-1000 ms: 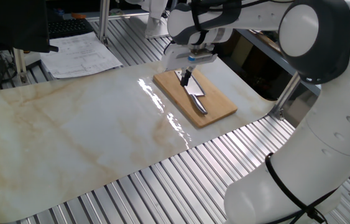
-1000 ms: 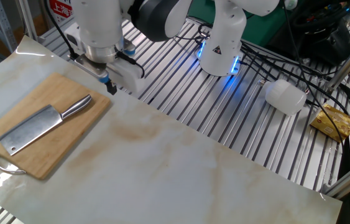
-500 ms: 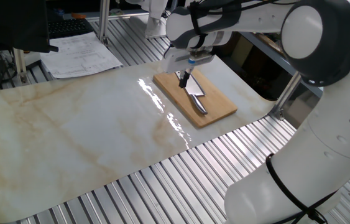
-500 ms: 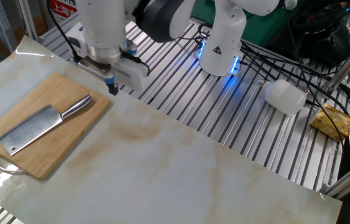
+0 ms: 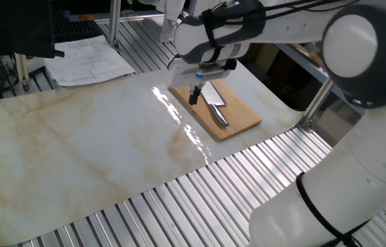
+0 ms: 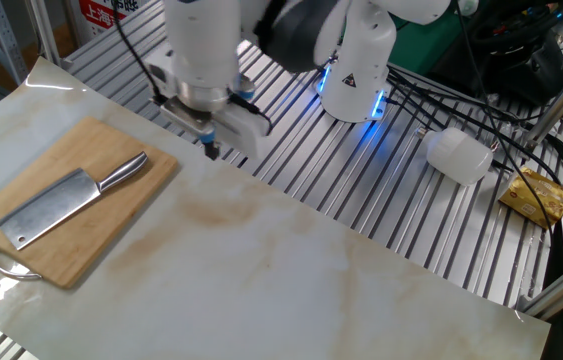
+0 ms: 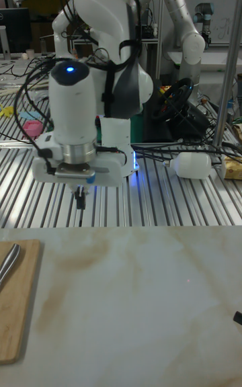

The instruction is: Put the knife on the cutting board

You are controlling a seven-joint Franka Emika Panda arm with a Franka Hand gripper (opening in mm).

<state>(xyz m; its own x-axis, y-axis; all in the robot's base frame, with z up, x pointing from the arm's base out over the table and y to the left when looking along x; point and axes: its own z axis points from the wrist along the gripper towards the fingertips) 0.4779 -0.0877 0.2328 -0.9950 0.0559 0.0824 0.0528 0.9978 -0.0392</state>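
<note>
Already the small silver all-metal cleaver (image 6: pixel 66 205) lies flat on the light-brown wooden cutting board (image 6: pixel 121 215), handle end nearest the claw (image 6: pixel 210 150), which hangs beside the board, fingers together, holding nothing.

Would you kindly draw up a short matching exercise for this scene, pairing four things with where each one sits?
Things:
1. knife
2. cutting board
3. gripper
4. white bottle

Places:
A. lying on its side on the metal slats
B. flat on the marble-look sheet
C. lying on the wooden board
D. in the air, off the board's end, holding nothing

Pairs: 1-C, 2-B, 3-D, 4-A
</note>
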